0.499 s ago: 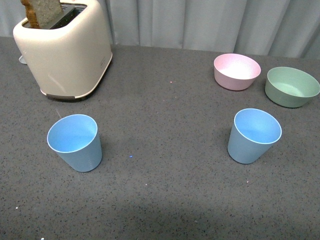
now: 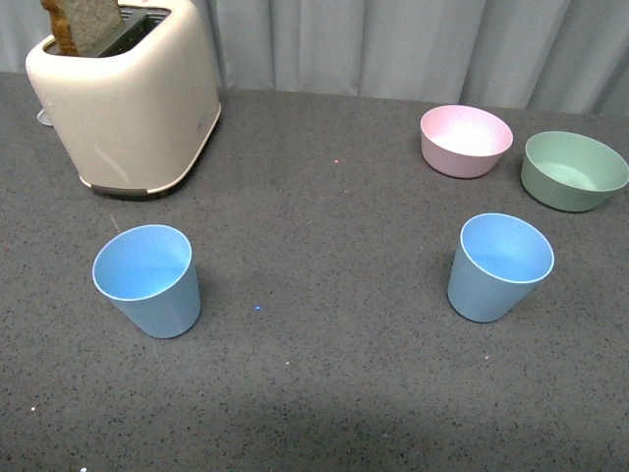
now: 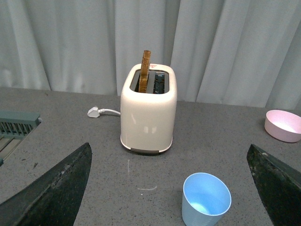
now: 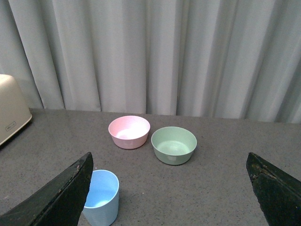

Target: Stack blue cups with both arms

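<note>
No part of the stacking had been done. The left blue cup (image 2: pixel 147 280) and the right blue cup (image 2: pixel 499 265) were seen standing upright and empty on the tabletop (image 2: pixel 324 246). They were well apart from each other, and neither was nested in the other or lifted. Neither arm was shown in the front view.

In the left wrist view, the left tool (image 3: pixel 168 155) was seen with its two black fingers spread wide and nothing held between them. The left blue cup lay ahead of it, untouched. The right tool (image 4: pixel 169 157) was likewise seen spread wide and empty, with the right blue cup ahead of it near one finger and not in contact. It was judged that everything was left to do: one cup grasped, carried across, and lowered into the other.

The tabletop was a dark grey, finely speckled surface. A cream toaster (image 2: pixel 128 98) with a slice of toast (image 2: pixel 84 25) standing in one slot was placed at the far left, and a white plug (image 3: pixel 96 112) on a short cord lay beside it. A pink bowl (image 2: pixel 466 141) and a green bowl (image 2: pixel 574 170) stood just beside each other beyond the right blue cup. The scene was closed off behind by a pale grey pleated curtain (image 2: pixel 393 44).
</note>
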